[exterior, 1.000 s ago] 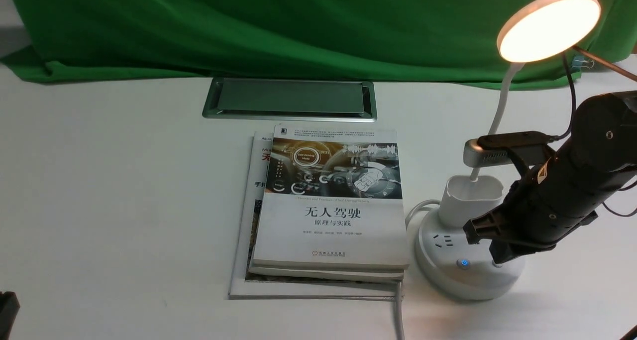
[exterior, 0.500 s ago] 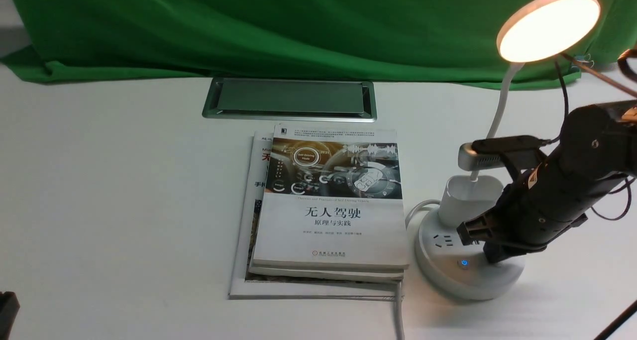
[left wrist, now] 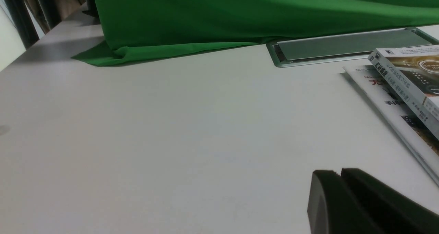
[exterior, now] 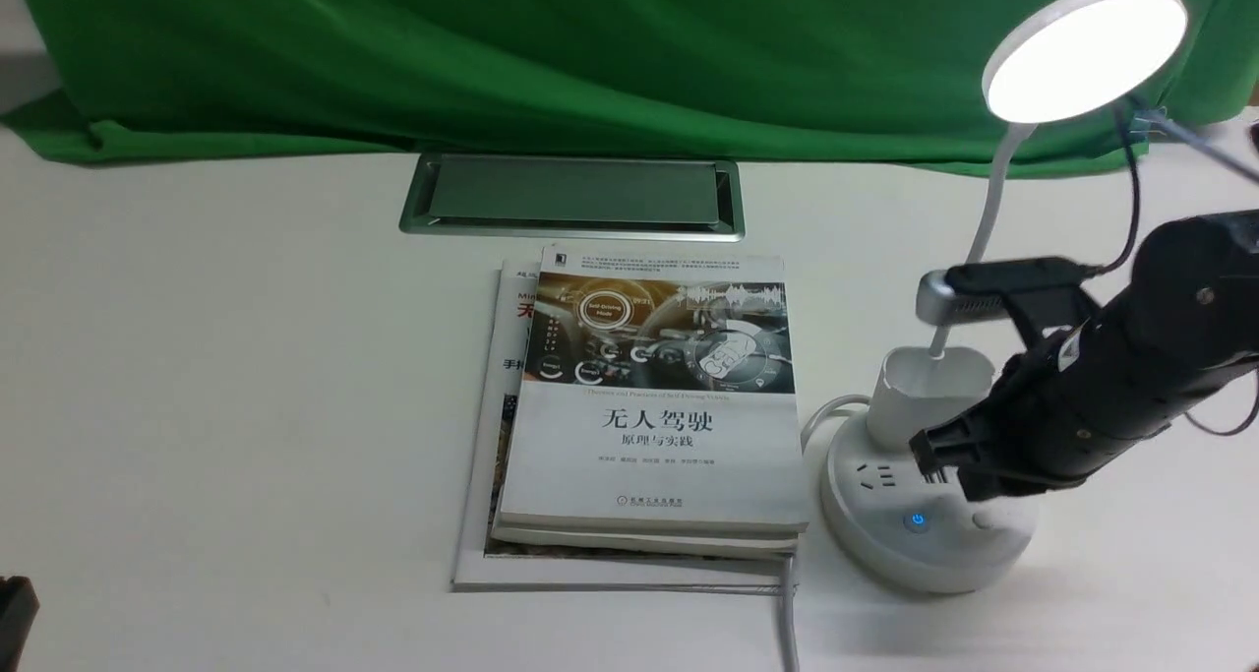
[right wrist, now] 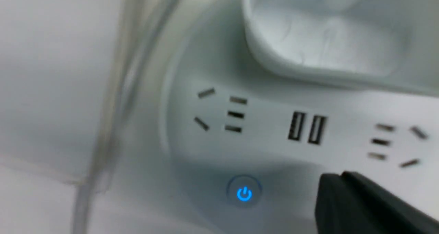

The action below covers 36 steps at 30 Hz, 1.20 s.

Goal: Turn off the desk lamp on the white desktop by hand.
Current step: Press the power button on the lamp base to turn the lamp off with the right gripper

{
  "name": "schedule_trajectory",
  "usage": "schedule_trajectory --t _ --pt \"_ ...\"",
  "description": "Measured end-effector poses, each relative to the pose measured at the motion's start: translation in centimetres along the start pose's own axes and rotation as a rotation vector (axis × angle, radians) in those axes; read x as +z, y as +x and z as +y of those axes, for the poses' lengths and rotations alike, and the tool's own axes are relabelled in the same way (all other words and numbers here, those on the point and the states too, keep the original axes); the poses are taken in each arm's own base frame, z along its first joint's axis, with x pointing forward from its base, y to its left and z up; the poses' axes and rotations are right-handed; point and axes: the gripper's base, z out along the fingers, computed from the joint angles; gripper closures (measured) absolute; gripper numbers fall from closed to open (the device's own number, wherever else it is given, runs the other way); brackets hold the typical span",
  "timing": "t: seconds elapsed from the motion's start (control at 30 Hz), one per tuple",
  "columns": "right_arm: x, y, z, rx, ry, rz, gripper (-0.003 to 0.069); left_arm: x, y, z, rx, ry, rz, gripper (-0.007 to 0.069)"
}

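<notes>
The desk lamp stands at the right of the white desktop [exterior: 246, 357]. Its disc head [exterior: 1087, 50] looks cold white, and a thin neck runs down into the cup holder [exterior: 929, 387]. The round base [exterior: 885, 549] has sockets, a blue-lit power button [exterior: 917, 519] and a plain white button [exterior: 984, 521]. My right gripper [exterior: 972, 490] is shut and empty, its tip just above the white button. In the right wrist view the shut tips [right wrist: 337, 179] hover over the base, to one side of the blue button [right wrist: 244, 194]. My left gripper [left wrist: 341, 174] is shut, low over bare desktop.
A stack of books [exterior: 654, 406] lies just left of the lamp base. The lamp's cable [exterior: 787, 623] runs toward the front edge. A silver-framed grey hatch [exterior: 572, 195] sits behind the books, and green cloth [exterior: 590, 52] hangs at the back.
My right gripper's tip, down on the base's white button before, has shifted slightly sideways. The lamp head has gone from warm yellow to cold white.
</notes>
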Motion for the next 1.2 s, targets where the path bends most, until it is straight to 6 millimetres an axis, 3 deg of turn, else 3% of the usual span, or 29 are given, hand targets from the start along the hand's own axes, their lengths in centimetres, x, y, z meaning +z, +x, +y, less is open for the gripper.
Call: schedule_trajectory --t 0.23,0.43,0.63,0.8,0.97,1.1,1.2 --pt "-0.4 0.1 0.0 -0.003 0.0 -0.001 0.0613 0.0 0.0 0.0 -0.001 0.0 0.0 0.0605" --pt "2.6 0.7 -0.2 -0.003 0.012 0.119 0.0613 0.0 0.0 0.0 -0.001 0.0 0.0 0.0605" --pt "2.8 0.5 -0.2 -0.01 0.011 0.125 0.0612 0.0 0.0 0.0 -0.001 0.0 0.0 0.0605" --pt "2.1 0.6 -0.2 -0.011 0.01 0.106 0.0612 0.0 0.0 0.0 -0.001 0.0 0.0 0.0605" --pt "-1.0 0.4 0.0 -0.017 0.004 0.014 0.0612 0.0 0.0 0.0 0.001 0.0 0.0 0.0605" --pt "-1.3 0.4 0.0 -0.018 0.004 0.005 0.0612 0.0 0.0 0.0 0.0 0.0 0.0 0.0605" --pt "-0.3 0.5 -0.1 -0.022 0.011 0.036 0.0612 0.0 0.0 0.0 0.0 0.0 0.0 0.0605"
